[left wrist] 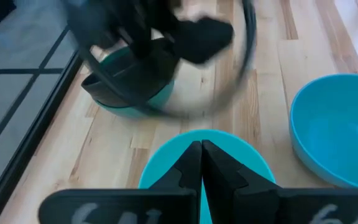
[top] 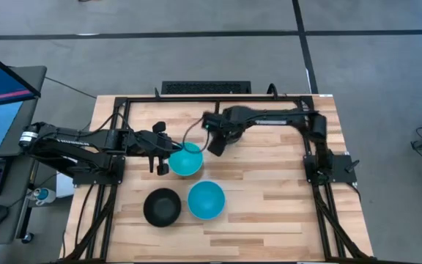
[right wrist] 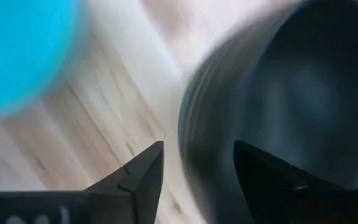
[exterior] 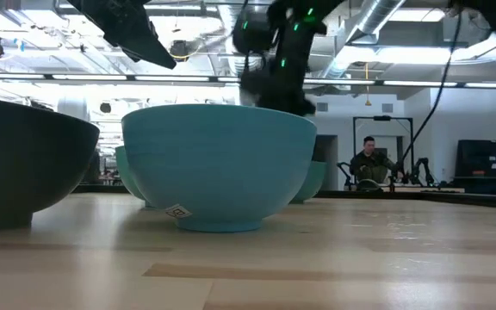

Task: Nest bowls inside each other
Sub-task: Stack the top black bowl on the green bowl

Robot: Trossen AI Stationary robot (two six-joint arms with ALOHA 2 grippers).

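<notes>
bowls: round smooth plastic, one black (top: pixel 162 207), one cyan-blue (top: pixel 206 200), sitting apart on the slatted wooden table (top: pixel 269 198)
left gripper (left wrist: pixel 201 163): fingers pressing together over another cyan bowl (top: pixel 185 160)
right gripper (right wrist: pixel 194 177): fingers spreading beside a second black bowl (right wrist: pixel 291 93)

Bright even overhead light, soft shadows, ceiling lamp glare in low view, heavy motion blur in both wrist views

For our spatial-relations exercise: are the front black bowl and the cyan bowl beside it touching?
Apart. The high view shows a strip of bare table between the black bowl and the cyan bowl.
</notes>
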